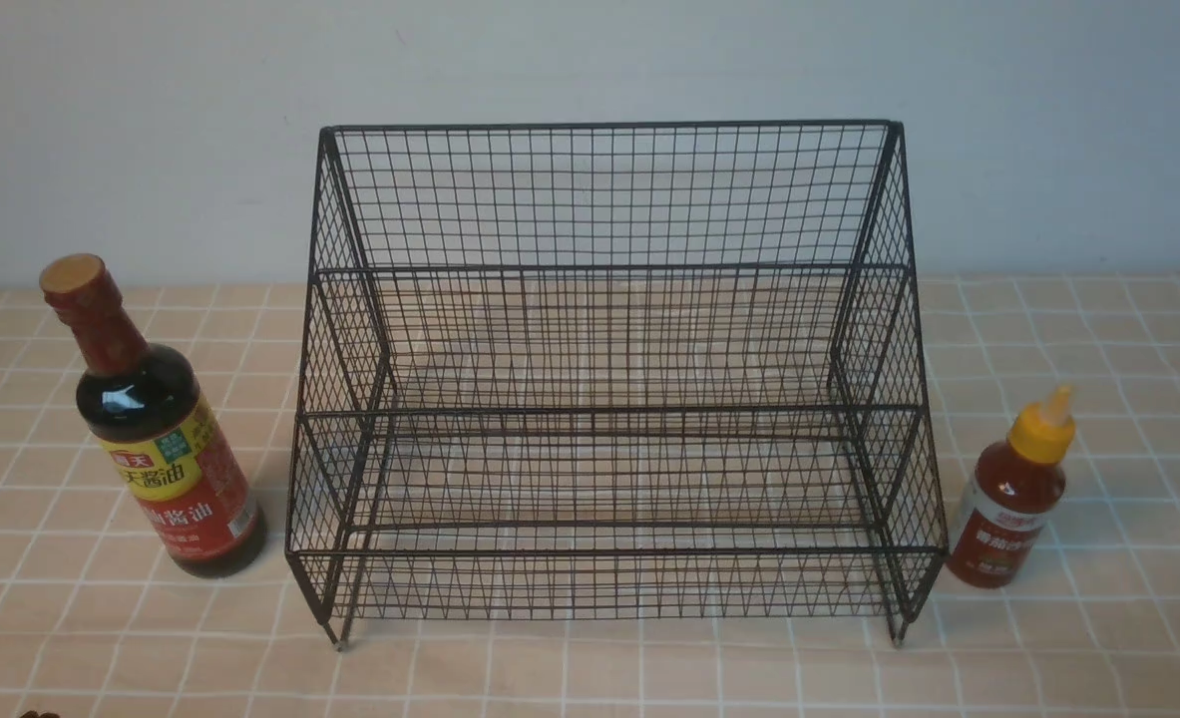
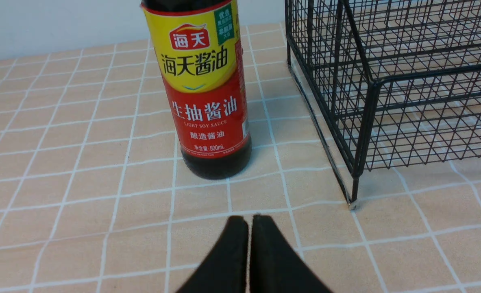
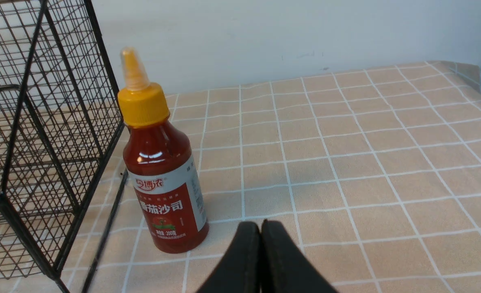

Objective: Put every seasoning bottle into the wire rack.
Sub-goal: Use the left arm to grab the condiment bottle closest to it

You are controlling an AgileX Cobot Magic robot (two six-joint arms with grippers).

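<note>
soy-sauce bottle (image 1: 164,454): dark, tan cap | small bottle (image 1: 1008,504): red, yellow nozzle

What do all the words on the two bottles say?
Soy-sauce bottle: "海天"
Same label: "海天酱油"
Same label: "生抽酱油"
Same label: "LIGHT SOY SAUCE"
Same label: "酿造酱油"
Same label: "净含量:500mL"
Its green corner print: too small to read.
Red sauce bottle: "番茄沙司"
Same label: "200克"
Its white brand band: too blurred to read.
</note>
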